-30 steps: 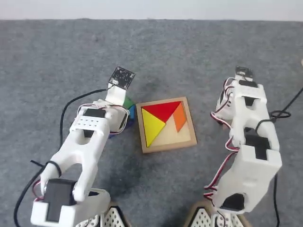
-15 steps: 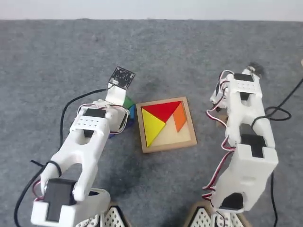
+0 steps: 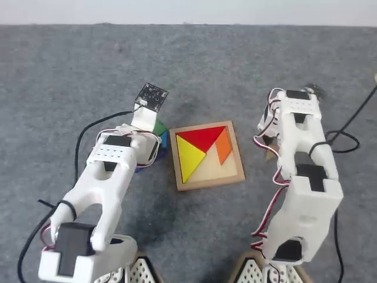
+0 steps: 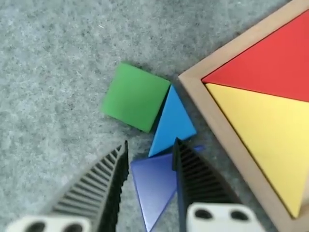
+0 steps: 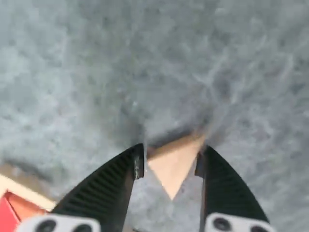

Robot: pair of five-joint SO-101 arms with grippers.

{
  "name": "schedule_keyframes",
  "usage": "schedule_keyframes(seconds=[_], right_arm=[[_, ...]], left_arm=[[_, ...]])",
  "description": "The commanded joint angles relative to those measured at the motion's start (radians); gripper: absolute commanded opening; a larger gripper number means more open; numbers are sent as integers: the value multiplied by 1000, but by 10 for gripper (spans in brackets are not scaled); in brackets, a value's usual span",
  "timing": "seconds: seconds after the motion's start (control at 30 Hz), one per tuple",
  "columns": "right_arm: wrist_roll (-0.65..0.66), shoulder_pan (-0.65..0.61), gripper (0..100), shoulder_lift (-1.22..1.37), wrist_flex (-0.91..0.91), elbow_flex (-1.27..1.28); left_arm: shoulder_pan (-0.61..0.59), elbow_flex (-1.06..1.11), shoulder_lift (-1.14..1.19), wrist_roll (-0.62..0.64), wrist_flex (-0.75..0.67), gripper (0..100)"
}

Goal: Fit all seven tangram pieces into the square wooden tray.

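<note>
Right arm [image 3: 301, 147] is swinging toward the wooden tray [image 3: 213, 171], right fingers [image 5: 118, 181] clamping the tan triangle [image 5: 173, 166].
Tray is lying leftward; left fingers [image 4: 104, 191] are hanging released.

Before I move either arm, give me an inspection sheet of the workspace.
Surface: grey carpet, flat.
Job's things: wooden tray holds red triangle, yellow triangle, orange parallelogram; green square, light blue triangle, dark blue triangle on the carpet beside it; tan triangle in the right gripper.
Clutter: nothing seen.
Grippers: left gripper open over the dark blue triangle; right gripper shut on the tan triangle.
Cables: a black cable by each arm, off the tray.
Surroundings: pale wall behind the carpet.
</note>
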Motion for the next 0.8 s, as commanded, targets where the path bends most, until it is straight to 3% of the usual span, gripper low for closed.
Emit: schedule_keyframes(seconds=[0.0,0.77], right_arm=[[20,-31,198,-7,36,-46],[-74,22,193,-4,31,-43]], left_arm=[[2,-8,-46,2,-20,145],[2,-7,-46,2,-20,145]])
